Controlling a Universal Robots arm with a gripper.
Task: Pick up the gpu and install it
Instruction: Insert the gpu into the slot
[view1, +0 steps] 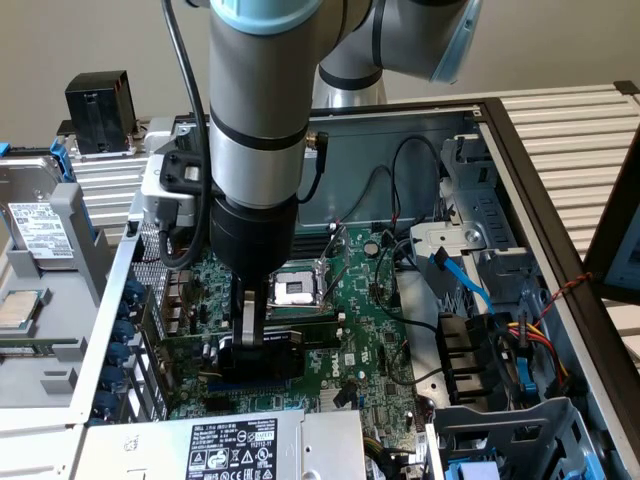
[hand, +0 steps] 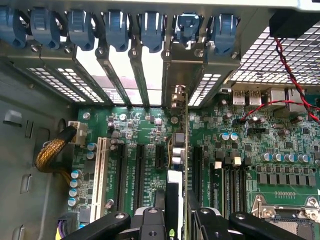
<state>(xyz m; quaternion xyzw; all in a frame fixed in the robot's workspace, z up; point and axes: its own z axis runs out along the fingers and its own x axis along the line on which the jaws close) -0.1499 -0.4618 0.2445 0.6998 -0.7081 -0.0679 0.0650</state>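
Wrist view shows the jaws clamped on the gpu (hand: 179, 150), held on edge over the motherboard (hand: 135, 125) beside its black slots (hand: 138, 170), where a slight tilt or sideways offset could jam the card's connector.

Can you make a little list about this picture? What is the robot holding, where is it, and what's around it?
holder: gripper, closed on the gpu
gpu pose: standing up on its edge
gpu place: over the long slots of the motherboard, inside the open computer case
gpu end: reaches toward the blue clips at the case wall
pushed all the way in: cannot tell
nearby: CPU socket
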